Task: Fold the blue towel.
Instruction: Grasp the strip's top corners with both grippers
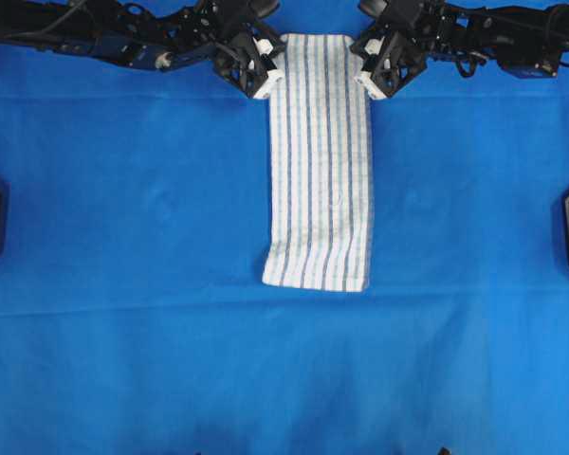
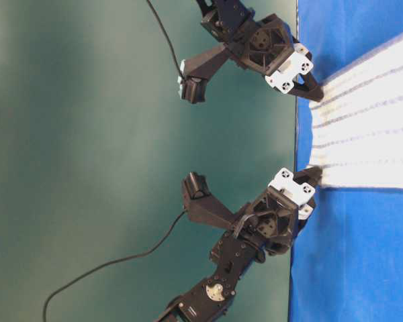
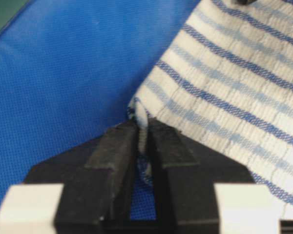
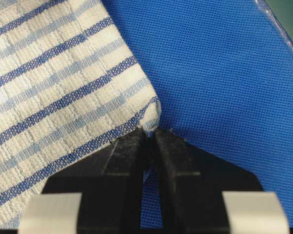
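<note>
Because the left gripper [image 3: 142,141] and right gripper [image 4: 150,134] each pinch only a corner tip of the blue-striped white towel [image 1: 318,161], lying flat mid-table, expect slippage if you lift unevenly.

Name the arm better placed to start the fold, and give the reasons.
Neither alone; use both. The left gripper is pinched shut on one far corner of the towel, the right gripper on the other. The towel lies long and flat, so both should carry that end toward the near edge together.

Plain blue sheet [image 1: 123,237] over table
</note>
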Tool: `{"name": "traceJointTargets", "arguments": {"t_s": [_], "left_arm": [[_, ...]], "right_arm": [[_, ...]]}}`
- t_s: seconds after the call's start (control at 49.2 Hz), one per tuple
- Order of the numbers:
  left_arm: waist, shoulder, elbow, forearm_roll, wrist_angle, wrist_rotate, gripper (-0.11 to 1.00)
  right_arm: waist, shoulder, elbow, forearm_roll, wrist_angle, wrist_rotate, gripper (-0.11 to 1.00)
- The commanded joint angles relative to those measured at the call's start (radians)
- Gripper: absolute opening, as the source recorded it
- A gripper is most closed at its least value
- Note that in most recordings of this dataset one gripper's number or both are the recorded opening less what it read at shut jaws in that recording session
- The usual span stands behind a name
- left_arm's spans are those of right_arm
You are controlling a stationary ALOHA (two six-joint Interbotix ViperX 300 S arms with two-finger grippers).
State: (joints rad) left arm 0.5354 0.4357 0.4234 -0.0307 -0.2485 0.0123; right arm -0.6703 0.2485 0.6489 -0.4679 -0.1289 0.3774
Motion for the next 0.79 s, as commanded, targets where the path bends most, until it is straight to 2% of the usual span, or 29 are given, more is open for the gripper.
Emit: {"name": "traceJointTargets", "arguments": {"t_s": [0.0, 0.244, 0.447, 0.65, 0.772], "left_arm": [[-0.002, -0.011, -0.017, 0.002, 0.009, 0.002, 0.04], [-0.003, -0.026, -0.020, 0.002, 0.034, 0.005, 0.04], [0.020, -0.083, -0.061, 0.005, 0.084, 0.008, 0.04], [0.040, -0.094, -0.097, 0.005, 0.129, 0.066, 0.04], [0.040, -0.094, -0.100, 0.005, 0.135, 0.072, 0.04]], "right_arm": [[0.000, -0.020, -0.009, 0.000, 0.002, -0.003, 0.08], [0.002, -0.028, -0.006, 0.003, 0.005, 0.002, 0.08], [-0.011, -0.063, -0.017, 0.003, 0.018, 0.002, 0.08], [-0.034, -0.091, -0.028, 0.003, 0.023, 0.002, 0.08], [-0.038, -0.094, -0.031, 0.002, 0.025, 0.002, 0.08]]}}
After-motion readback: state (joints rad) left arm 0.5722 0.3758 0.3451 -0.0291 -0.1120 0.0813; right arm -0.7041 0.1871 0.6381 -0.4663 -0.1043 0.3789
